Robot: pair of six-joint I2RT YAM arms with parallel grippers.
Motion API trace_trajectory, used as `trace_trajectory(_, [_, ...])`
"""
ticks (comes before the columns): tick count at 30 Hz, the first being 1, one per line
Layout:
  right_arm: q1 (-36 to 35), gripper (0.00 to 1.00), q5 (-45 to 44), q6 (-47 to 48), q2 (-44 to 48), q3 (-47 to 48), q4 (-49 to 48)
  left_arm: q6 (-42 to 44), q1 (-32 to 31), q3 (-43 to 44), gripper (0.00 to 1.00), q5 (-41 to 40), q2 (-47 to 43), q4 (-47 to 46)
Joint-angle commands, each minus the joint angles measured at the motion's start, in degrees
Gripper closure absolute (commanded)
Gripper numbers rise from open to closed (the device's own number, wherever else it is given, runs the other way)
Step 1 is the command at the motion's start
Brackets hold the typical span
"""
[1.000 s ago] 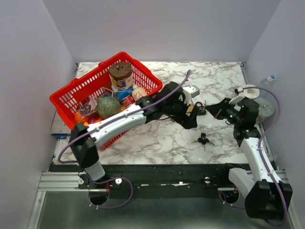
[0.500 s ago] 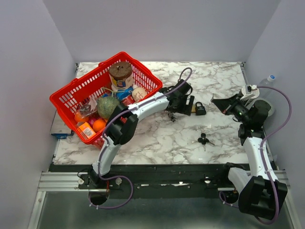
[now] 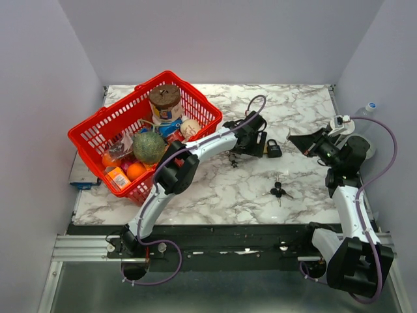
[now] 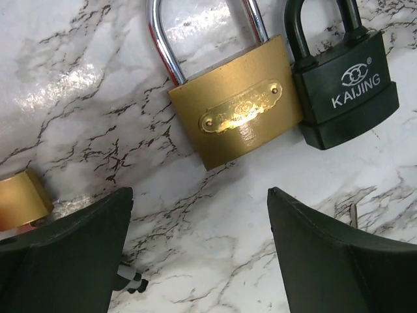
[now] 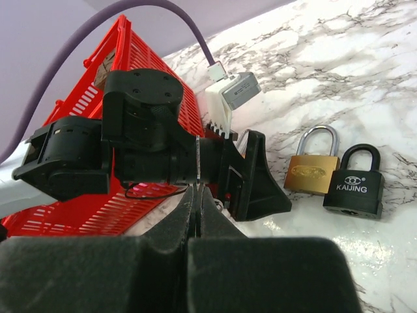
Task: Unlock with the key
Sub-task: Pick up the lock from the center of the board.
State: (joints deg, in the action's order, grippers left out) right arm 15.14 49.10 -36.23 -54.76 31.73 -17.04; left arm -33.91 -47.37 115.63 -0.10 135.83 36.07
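Note:
Two padlocks lie side by side on the marble: a brass padlock (image 4: pixel 238 120) and a black padlock (image 4: pixel 345 81) marked KAIJING, both with shackles closed. My left gripper (image 4: pixel 199 195) hovers just short of the brass one, open, nothing between its fingers (image 4: pixel 332 261). From above, the left gripper (image 3: pixel 258 143) is right beside the black padlock (image 3: pixel 274 150). A bunch of black-headed keys (image 3: pixel 279 190) lies alone nearer the front. My right gripper (image 3: pixel 293 139) hangs right of the padlocks, shut on a thin metal key; in its own view the right gripper (image 5: pixel 197 192) faces the left gripper.
A red basket (image 3: pixel 91 127) full of groceries stands at the left, close to the left arm. A small brass piece (image 4: pixel 19 199) lies at the left edge of the left wrist view. A clear container (image 3: pixel 365 147) sits at the right table edge.
The left arm has dropped low and stretched out, its gripper settling just left of the padlocks. The right arm has barely moved and stays shut.

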Motion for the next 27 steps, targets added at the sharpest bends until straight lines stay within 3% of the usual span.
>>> trace_trajectory(1, [0.51,0.99,2.05,-0.77,-0.7,-0.96,-2.82,-0.45,-0.17,2.84,0.09,-3.15,3.03,0.66])
trace_trajectory(9, [0.51,0.99,2.84,-2.18,-1.84,-1.49,-5.29,-0.37,-1.93,10.92,0.09,-8.25,9.36,5.93])
trace_trajectory(27, [0.6,0.99,5.3,-4.99,-3.6,-2.46,-9.94,-4.41,-5.36,18.58,0.08,-13.43,16.84,3.39])
